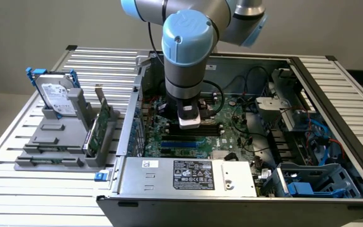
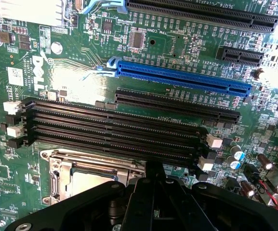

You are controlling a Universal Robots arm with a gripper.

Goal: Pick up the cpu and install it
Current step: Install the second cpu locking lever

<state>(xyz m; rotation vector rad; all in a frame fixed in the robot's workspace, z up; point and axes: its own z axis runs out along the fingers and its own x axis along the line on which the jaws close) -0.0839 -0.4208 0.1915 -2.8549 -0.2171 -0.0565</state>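
Socket [image 2: 57, 166] and gripper [image 2: 153, 202] sit close together in the wrist view: the black gripper body covers the near edge of the socket's metal frame. Inside the frame lies a pale, flat patch, partly hidden. I cannot tell whether that patch is the cpu, so its heading and long axis stay unknown. The gripper is closed, gripping nothing.

The arm [image 1: 185, 61] comes down from the top of the exterior view. Its blue-capped joint is high above the case [image 1: 332, 94] and its grey forearm is nearly vertical. The wrist points straight down, with the gripper [image 1: 190, 122] low over the motherboard [image 2: 81, 72], near the board's middle.

Just beyond the socket run four black memory slots [image 2: 114, 130], side by side and empty. Past them lies another long black slot, then a blue slot [image 2: 177, 77], also empty.

The case lies open on a slatted table [image 1: 99, 61]. It holds the motherboard, a grey power supply [image 1: 188, 175] along the near edge, and a blue drive bay [image 1: 307, 182] in the near corner at the exterior view's right. Black and blue cables run along that side.

Beside the case, at the exterior view's left, stands a grey holder [image 1: 49, 142]. A hard drive [image 1: 58, 97] with blue brackets stands upright at its back. A green card [image 1: 98, 125] stands on edge along the side nearest the case. The holder's flat front recesses look grey.
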